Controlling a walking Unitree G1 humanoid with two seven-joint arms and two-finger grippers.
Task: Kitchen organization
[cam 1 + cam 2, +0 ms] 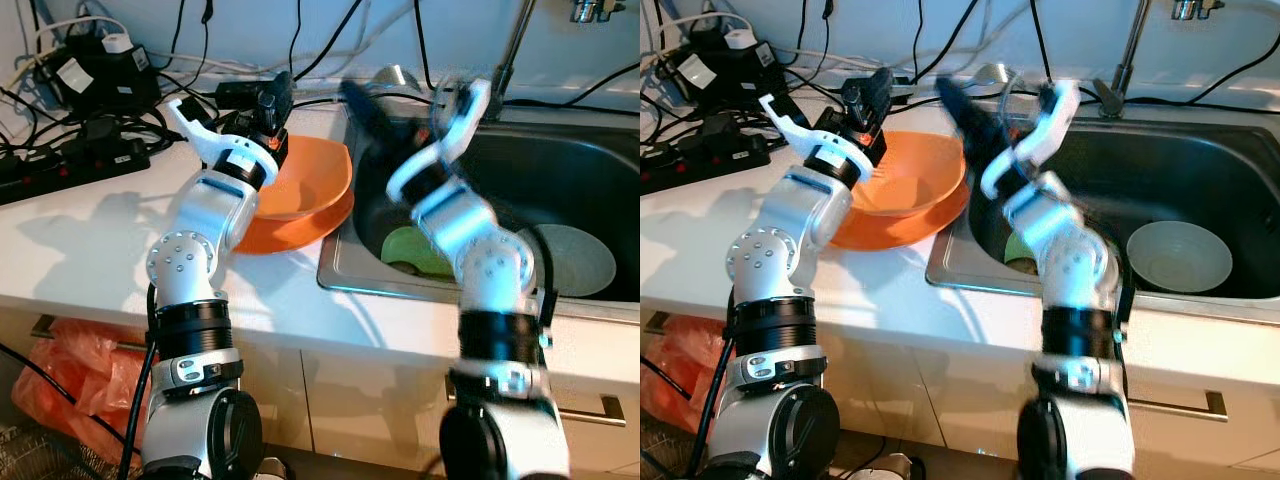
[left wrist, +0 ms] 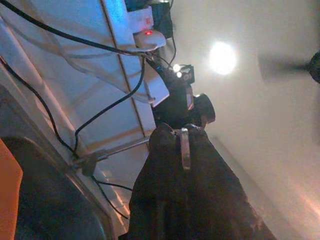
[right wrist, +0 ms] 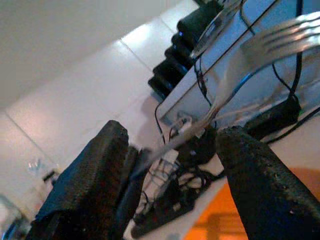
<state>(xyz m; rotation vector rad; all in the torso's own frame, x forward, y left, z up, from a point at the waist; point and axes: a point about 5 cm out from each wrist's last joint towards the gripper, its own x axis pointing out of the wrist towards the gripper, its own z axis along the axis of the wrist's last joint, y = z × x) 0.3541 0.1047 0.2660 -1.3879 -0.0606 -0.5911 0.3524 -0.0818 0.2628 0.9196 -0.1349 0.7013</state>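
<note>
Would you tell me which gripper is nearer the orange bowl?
Left. The left gripper sits right at the orange bowl's back rim; the right gripper, blurred, with a fork close in front of it, is raised beside it over the sink's edge.

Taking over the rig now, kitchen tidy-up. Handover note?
Left gripper: shut, raised at the back rim of the orange bowl.
Right gripper: blurred, raised over the left edge of the sink; a fork shows close before its wrist camera, grip unclear.
Orange bowl is on the counter beside the sink.
White bowl and a green item lie in the sink.
Left: confirm the fork, then sort these.
</note>
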